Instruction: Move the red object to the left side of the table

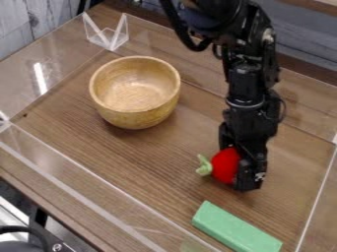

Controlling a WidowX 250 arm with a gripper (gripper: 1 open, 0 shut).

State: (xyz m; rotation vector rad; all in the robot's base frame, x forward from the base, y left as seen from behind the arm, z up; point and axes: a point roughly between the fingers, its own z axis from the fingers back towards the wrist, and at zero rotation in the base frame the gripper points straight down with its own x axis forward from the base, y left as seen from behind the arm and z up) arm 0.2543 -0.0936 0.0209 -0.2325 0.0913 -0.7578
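The red object (pixel 226 163), a small round toy fruit with a green leafy end pointing left, lies on the dark wooden table (pixel 105 157) right of centre. My gripper (pixel 235 172) points almost straight down over it. Its black fingers (pixel 250 167) stand open on either side of the fruit, low at the tabletop. The fruit's right half is hidden behind them. I cannot tell whether the fingers touch the fruit.
A wooden bowl (pixel 134 91) stands to the left and farther back. A flat green block (pixel 237 228) lies near the front edge, just below the gripper. Low clear acrylic walls edge the table, and a clear folded stand (pixel 105 32) is at the back left.
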